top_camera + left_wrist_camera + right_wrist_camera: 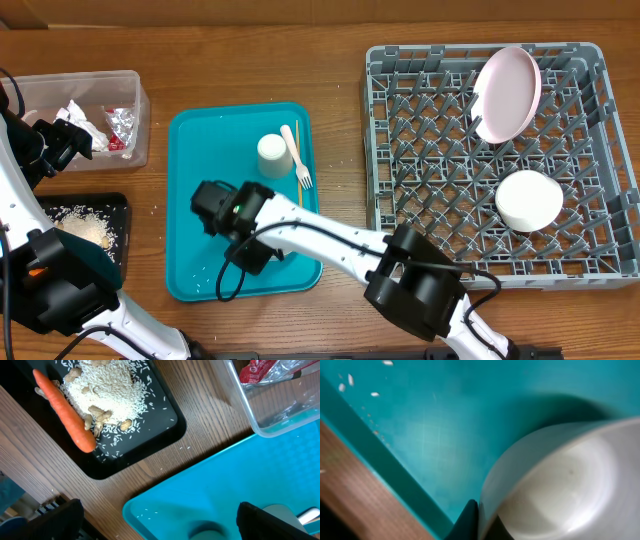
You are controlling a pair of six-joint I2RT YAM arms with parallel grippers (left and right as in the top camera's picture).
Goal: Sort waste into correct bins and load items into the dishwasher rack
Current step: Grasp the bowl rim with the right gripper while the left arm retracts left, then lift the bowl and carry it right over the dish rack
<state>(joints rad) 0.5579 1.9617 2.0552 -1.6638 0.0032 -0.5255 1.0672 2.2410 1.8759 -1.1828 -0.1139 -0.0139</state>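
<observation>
Right fingers (469, 521) are clamped tight on the rim of a white bowl (560, 485) on the teal tray (420, 420). Left fingers (270, 522) stand wide apart, empty, near the black tray (167, 422) and the clear tub.

Your left wrist camera looks down on the black tray (167, 422) at upper left. It holds a heap of rice (107, 390), a few beige lumps (97, 412) that may be peanuts, and a carrot (65, 410) lying along the heap's left side. Loose grains dot the tray's floor. At upper right you see a corner of the clear tub (247, 410) with a red wrapper (257, 370) inside. The teal tray (200, 490) fills the lower right, with wooden table (210, 405) between the three. The left gripper (159, 512) shows its dark fingers (55, 520) spread wide at the bottom corners.
</observation>
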